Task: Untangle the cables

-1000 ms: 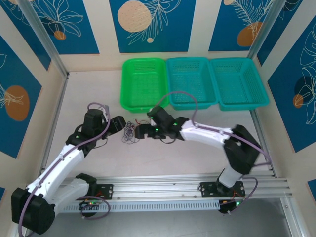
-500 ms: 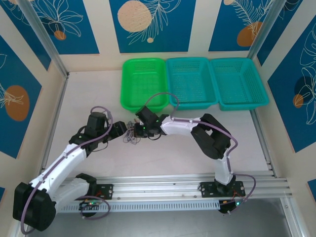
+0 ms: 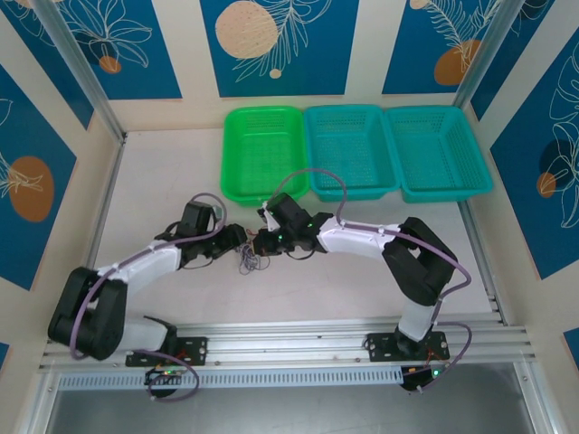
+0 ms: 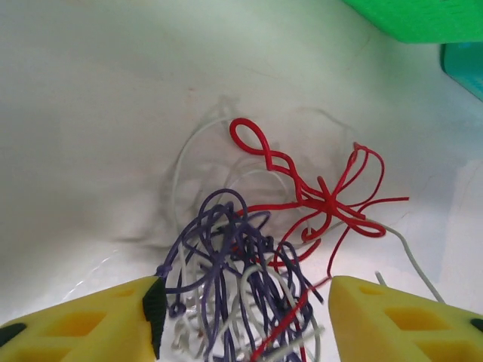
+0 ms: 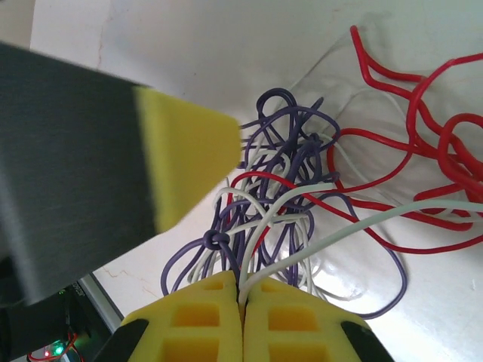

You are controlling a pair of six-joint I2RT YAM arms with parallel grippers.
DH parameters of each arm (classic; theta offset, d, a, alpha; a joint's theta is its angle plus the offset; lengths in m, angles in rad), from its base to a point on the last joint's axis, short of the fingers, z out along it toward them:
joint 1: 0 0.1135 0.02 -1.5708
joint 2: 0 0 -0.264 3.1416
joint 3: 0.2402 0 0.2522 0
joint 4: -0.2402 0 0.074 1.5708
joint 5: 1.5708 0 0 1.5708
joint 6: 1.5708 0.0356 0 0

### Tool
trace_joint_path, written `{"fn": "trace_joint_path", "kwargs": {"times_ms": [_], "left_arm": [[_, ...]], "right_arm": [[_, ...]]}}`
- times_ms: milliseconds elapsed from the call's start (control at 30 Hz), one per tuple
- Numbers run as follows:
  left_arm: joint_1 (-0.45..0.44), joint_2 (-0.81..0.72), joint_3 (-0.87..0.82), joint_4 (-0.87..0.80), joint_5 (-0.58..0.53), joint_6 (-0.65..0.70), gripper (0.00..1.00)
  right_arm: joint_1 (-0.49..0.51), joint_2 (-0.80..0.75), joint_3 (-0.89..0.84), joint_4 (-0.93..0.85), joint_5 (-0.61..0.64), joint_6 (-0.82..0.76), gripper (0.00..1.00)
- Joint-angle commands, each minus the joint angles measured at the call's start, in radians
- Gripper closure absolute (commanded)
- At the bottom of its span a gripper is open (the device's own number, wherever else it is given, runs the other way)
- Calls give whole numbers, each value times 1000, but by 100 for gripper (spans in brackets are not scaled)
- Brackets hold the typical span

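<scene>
The cables (image 3: 249, 262) lie as one small tangle on the white table between the two grippers. In the left wrist view the red cable (image 4: 324, 200) loops outward, the dark purple cable (image 4: 226, 256) bunches in the middle and the whitish cable (image 4: 185, 158) curls around it. My left gripper (image 4: 245, 305) is open, its yellow fingers (image 4: 83, 324) standing either side of the tangle's near part. My right gripper (image 5: 243, 302) is shut, pinching a whitish strand (image 5: 302, 253) and a dark purple strand at the tangle's edge. The left gripper's finger (image 5: 189, 158) looms close beside it.
A green basket (image 3: 228, 154) and two teal baskets (image 3: 312, 154) (image 3: 479, 154) stand in a row at the back of the table. The green basket's corner (image 4: 423, 19) lies just beyond the tangle. An aluminium rail (image 3: 298, 339) runs along the near edge.
My right gripper has closed on strands of the tangle. The left arm has reached further right to straddle the tangle, which has shifted slightly toward the near edge.
</scene>
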Motion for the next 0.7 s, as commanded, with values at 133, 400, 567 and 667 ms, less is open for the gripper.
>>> {"fn": "trace_joint_path", "kwargs": {"times_ms": [133,400,567,667], "left_arm": [[-4,64,-28,25,-15,10,53],[0,24,-57,-5,-215,29,53],[0,113,-53,147,-61,16,63],[0,131,-59,167,-82,-2,88]], "right_arm": [[-11,20,-7,10,-40,-2,100],[-14,7,-14,-3,-38,-8,100],[-14,2,-25,7,-50,2,100],[-18,-5,-30,10,-51,10,100]]}}
